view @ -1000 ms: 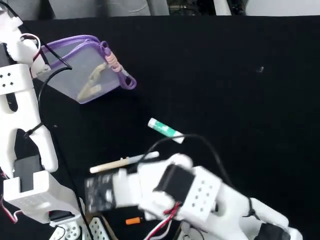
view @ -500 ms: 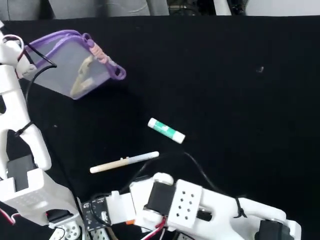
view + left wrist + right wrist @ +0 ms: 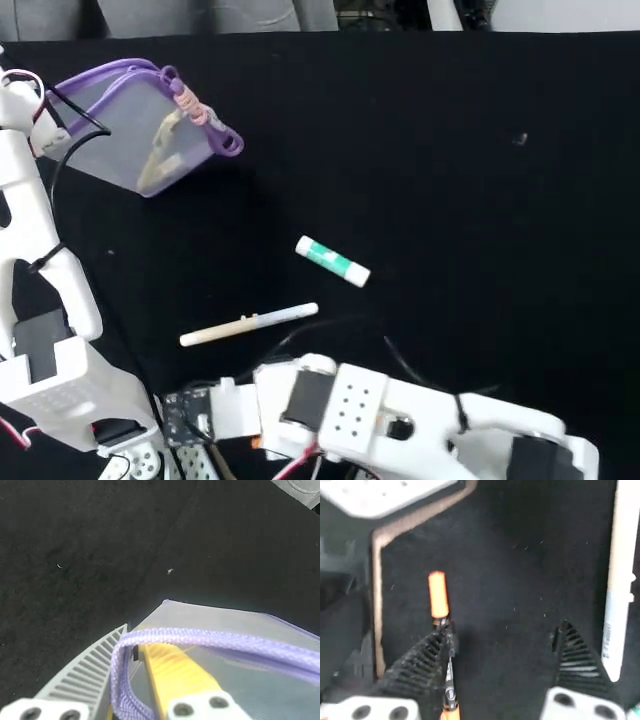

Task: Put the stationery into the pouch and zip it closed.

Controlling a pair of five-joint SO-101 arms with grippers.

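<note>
The clear pouch [image 3: 140,130] with a purple zip rim hangs tilted at the far left, with a tan item inside it. My left gripper [image 3: 133,641] is shut on the pouch rim [image 3: 210,641], one finger inside the pouch and one outside. A green-and-white glue stick [image 3: 333,261] lies mid-table. In front of it lies a cream pen [image 3: 248,325]. My right gripper [image 3: 505,640] hangs open low over the mat at the near edge. A thin orange pen [image 3: 437,595] lies beside one of its fingers [image 3: 422,662], and the cream pen [image 3: 617,580] runs past the other finger.
The black mat covers the whole table. The left arm's white base [image 3: 60,385] stands at the near left corner, next to the right arm's wrist [image 3: 345,410]. Metal brackets [image 3: 380,595] border the mat near the orange pen.
The left arm has carried the pouch a little to the left and farther back. The right arm has pulled back toward the near edge.
</note>
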